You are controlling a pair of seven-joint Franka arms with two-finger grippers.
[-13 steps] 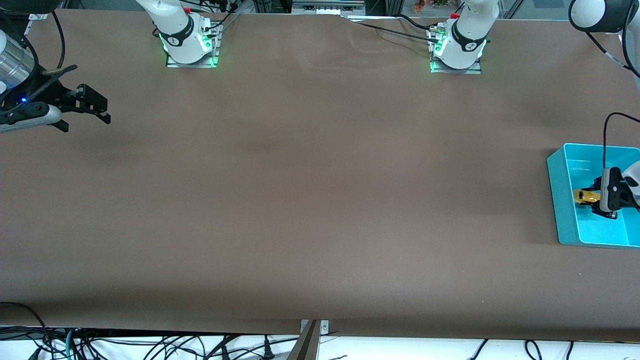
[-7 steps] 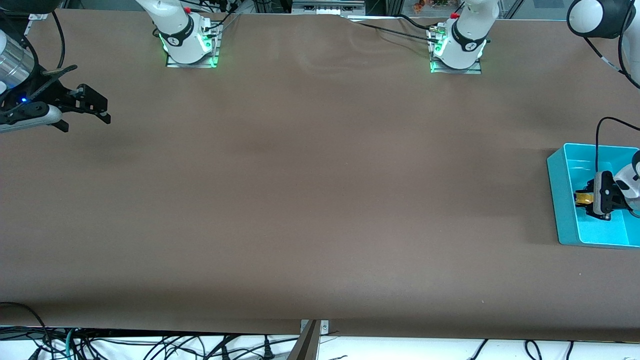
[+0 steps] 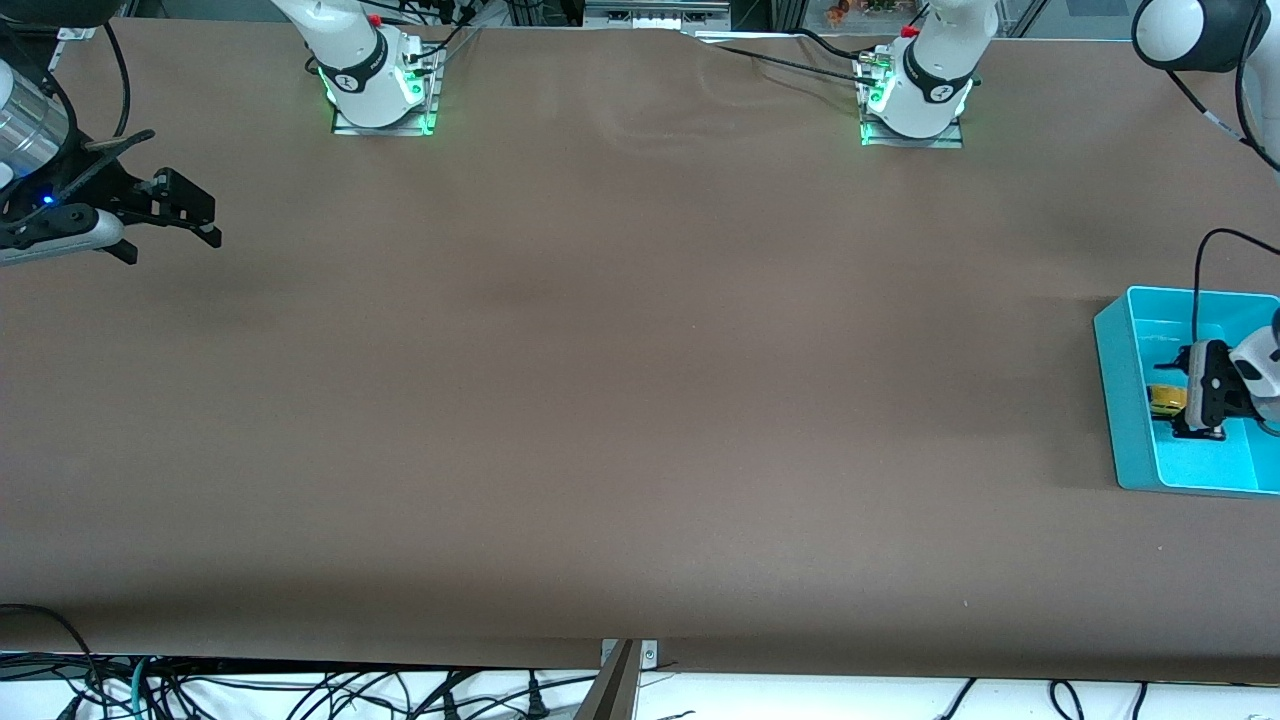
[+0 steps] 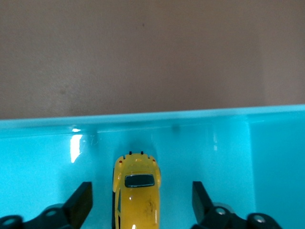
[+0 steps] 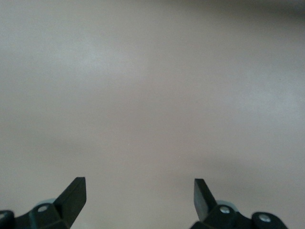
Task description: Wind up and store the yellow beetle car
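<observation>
The yellow beetle car [image 3: 1165, 400] lies on the floor of the turquoise bin [image 3: 1125, 420], close to the bin's wall toward the table's middle. In the left wrist view the car [image 4: 137, 191] sits between my two fingers with clear gaps on both sides. My left gripper [image 3: 1190, 402] is open inside the bin, low over the car, and it also shows in the left wrist view [image 4: 140, 202]. My right gripper [image 3: 195, 218] is open and empty above the table at the right arm's end, where that arm waits; its wrist view [image 5: 139, 195] shows only bare table.
The turquoise bin stands at the left arm's end of the brown table [image 3: 620, 400], its wall [image 4: 143, 125] close in front of the car. Both arm bases [image 3: 378, 85] stand along the table's edge away from the front camera. Cables hang below the near edge.
My left gripper has let go of the yellow car: its fingers have opened and the car now rests on the bin's floor. The right arm has not moved.
</observation>
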